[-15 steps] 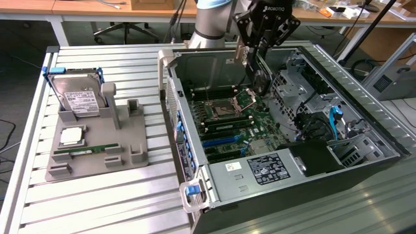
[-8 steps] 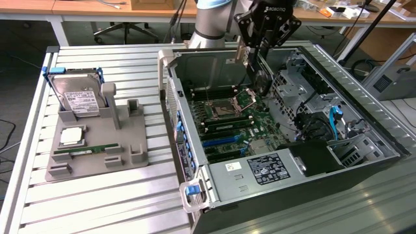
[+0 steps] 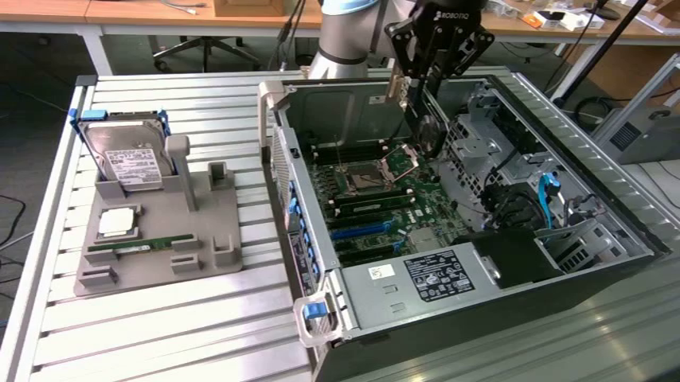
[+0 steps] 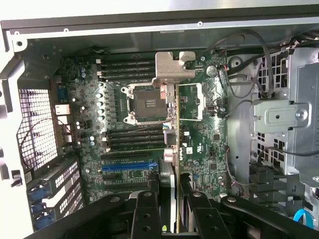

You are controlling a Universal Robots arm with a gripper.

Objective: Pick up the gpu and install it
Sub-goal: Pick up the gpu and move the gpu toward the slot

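Observation:
My gripper [image 3: 423, 79] hangs above the open computer case [image 3: 318, 318] and is shut on the gpu [image 3: 427, 127]. The gpu is a thin dark card held on edge, and it reaches down toward the motherboard [image 3: 399, 215] without touching it. In the wrist view the gpu [image 4: 177, 144] shows edge-on between the black fingers [image 4: 145, 214], with its silver bracket [image 4: 172, 64] at the far end over the CPU socket [image 4: 145, 103]. The blue expansion slot [image 4: 129, 166] lies on the board beside the card's line.
A grey holder [image 3: 212, 255] on the slatted table at the exterior view's left carries a silver hard drive [image 3: 126, 159], a CPU [image 3: 117, 223] and a green RAM stick [image 3: 143, 245]. Drive cages and cables [image 3: 531, 199] crowd the case's right side. The power supply [image 3: 435, 278] sits in front.

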